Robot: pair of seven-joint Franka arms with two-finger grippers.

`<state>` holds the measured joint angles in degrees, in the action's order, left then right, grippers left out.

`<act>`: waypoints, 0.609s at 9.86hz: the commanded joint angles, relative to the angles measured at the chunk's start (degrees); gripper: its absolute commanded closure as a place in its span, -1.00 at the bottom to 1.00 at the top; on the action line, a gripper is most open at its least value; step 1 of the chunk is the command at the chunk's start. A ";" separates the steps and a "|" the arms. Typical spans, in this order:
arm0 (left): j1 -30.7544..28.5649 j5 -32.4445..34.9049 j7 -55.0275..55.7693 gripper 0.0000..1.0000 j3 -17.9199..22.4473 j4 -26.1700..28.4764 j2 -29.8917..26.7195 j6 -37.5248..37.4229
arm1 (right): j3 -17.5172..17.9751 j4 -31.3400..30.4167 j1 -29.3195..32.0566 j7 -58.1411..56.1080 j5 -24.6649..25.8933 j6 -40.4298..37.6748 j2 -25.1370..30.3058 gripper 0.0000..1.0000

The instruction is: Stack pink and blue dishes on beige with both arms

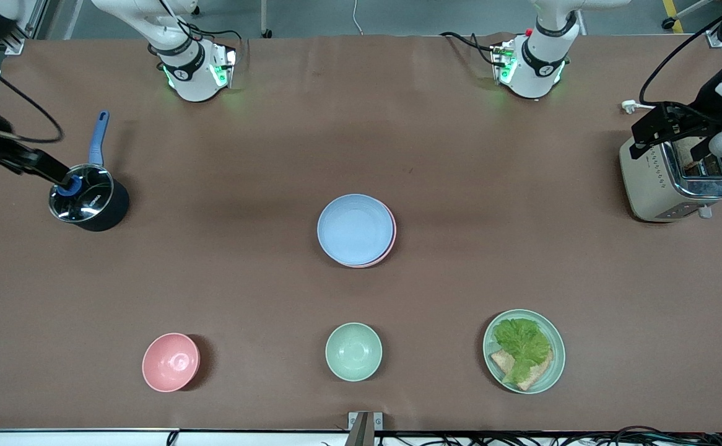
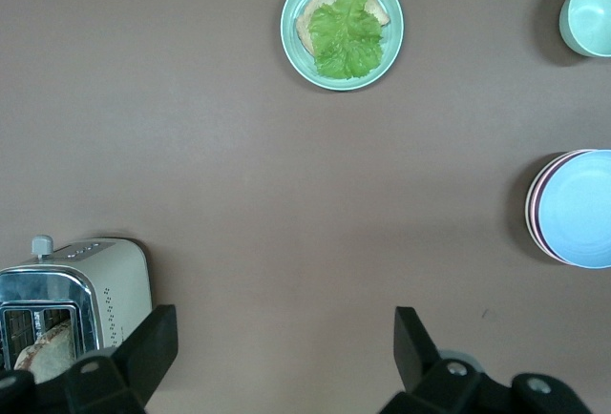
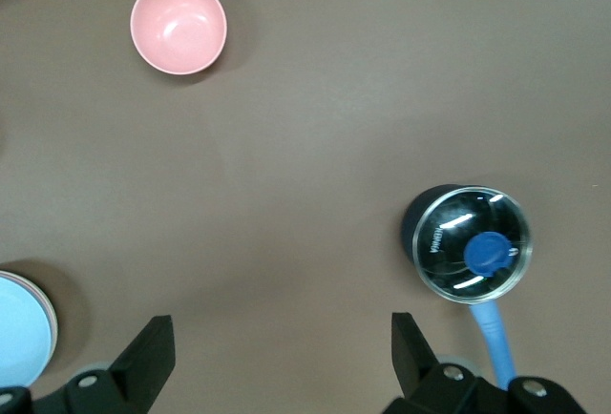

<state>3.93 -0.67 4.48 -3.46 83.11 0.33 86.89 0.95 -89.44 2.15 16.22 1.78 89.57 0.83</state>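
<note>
The light blue plate (image 1: 355,228) lies on top of a stack at the table's middle. The pale pink plate (image 1: 392,240) shows only as a rim under it. I cannot make out the beige plate; whatever lies under the pink one is hidden. The left wrist view shows the blue plate (image 2: 582,209) and the pink rim (image 2: 532,206); the right wrist view catches the blue plate's (image 3: 17,330) edge. My left gripper (image 1: 652,133) (image 2: 284,357) hangs open and empty over the toaster's end of the table. My right gripper (image 1: 33,162) (image 3: 282,357) hangs open and empty beside the pot.
A dark pot (image 1: 88,201) (image 3: 471,254) with glass lid and blue handle stands toward the right arm's end. A toaster (image 1: 667,186) (image 2: 81,285) stands toward the left arm's end. Nearest the front camera sit a pink bowl (image 1: 170,362) (image 3: 178,26), a green bowl (image 1: 353,351) (image 2: 592,13) and a green plate (image 1: 559,353) (image 2: 291,28) with lettuce and bread.
</note>
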 commanded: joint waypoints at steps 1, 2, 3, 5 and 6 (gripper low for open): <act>0.11 0.41 0.62 -1.00 -0.05 1.34 -0.41 -1.37 | -1.47 3.22 -0.84 -4.06 -0.64 -3.69 -0.92 -1.00; 0.20 0.49 1.75 -1.00 -0.14 2.13 -1.02 -1.20 | -1.82 3.05 -0.57 -6.61 -0.64 -4.23 -0.74 -1.00; 0.20 0.67 2.28 -1.00 -0.23 2.23 -1.03 -1.20 | -1.91 3.48 -0.66 -6.72 -0.64 -5.62 -0.66 -1.00; 0.29 0.85 2.38 -1.00 -0.41 2.32 -1.29 -1.29 | -2.35 3.75 -0.40 -6.90 -0.72 -6.43 0.93 -1.00; 0.29 0.93 2.38 -1.00 -0.41 2.32 -1.21 -1.29 | -2.53 3.92 0.13 -7.16 -0.72 -6.52 0.93 -1.00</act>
<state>4.07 -0.67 6.16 -3.66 83.12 -0.30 86.14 -0.88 -85.83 2.12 10.04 1.71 83.86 1.13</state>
